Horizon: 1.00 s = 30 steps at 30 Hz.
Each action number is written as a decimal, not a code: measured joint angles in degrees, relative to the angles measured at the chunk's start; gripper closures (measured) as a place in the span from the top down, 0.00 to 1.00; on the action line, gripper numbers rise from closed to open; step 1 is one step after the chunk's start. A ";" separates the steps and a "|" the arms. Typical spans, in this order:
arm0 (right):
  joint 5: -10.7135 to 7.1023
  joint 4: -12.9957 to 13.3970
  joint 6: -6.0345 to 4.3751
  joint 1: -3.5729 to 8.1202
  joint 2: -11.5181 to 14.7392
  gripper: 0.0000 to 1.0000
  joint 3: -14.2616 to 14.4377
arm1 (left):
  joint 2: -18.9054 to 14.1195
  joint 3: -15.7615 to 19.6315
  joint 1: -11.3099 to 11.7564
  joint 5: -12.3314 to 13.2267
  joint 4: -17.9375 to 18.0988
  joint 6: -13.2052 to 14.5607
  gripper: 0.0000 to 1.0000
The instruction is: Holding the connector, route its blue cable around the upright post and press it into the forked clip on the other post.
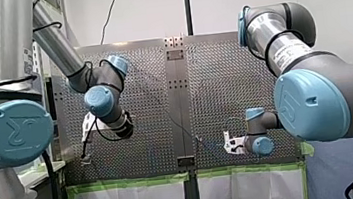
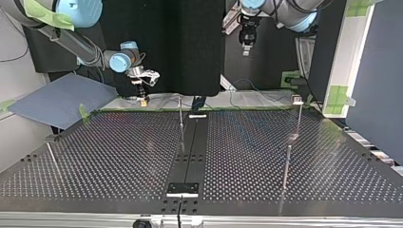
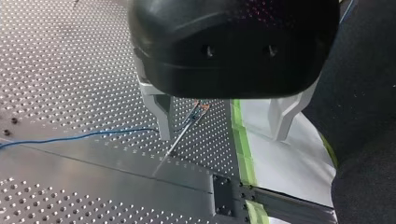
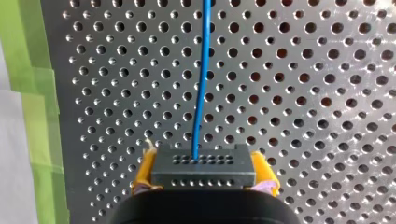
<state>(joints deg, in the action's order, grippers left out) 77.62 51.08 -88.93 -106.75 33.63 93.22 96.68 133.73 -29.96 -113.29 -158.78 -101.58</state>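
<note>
My right gripper (image 4: 201, 181) is shut on the black connector (image 4: 203, 167), its yellow pads (image 4: 145, 173) pressed on both sides. The blue cable (image 4: 201, 88) runs straight out of the connector over the perforated plate. In the front view my right gripper (image 1: 227, 144) sits low on the plate, right of the middle strip. My left gripper (image 3: 222, 137) hangs open and holds nothing. Past its fingers stands a thin post (image 3: 180, 135) with a small forked top (image 3: 201, 106), and the blue cable (image 3: 93, 135) trails off beside it. In the top view my left gripper (image 2: 245, 43) is high above the table.
Several thin upright posts stand on the perforated table (image 2: 119, 156): one near the middle (image 2: 181, 118), one with a clip on top (image 2: 298, 100), one nearer the camera (image 2: 286, 166). Green tape (image 3: 240, 135) and a white sheet (image 3: 280, 163) edge the plate.
</note>
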 joint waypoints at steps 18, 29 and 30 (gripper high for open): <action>5.19 -3.85 0.97 1.72 2.99 0.09 -0.43 | 8.32 0.72 -8.33 -0.03 8.35 -1.23 1.00; 10.06 -5.72 -2.14 2.34 8.46 0.09 0.49 | 13.66 0.61 -13.66 -0.29 13.69 -1.33 1.00; 10.26 -5.74 -2.54 2.34 8.93 0.09 0.50 | 14.21 0.61 -14.22 -0.33 14.21 -1.33 1.00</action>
<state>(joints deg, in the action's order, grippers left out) 87.88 45.34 -91.48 -104.40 42.56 93.72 110.89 134.34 -44.17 -113.62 -144.57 -102.91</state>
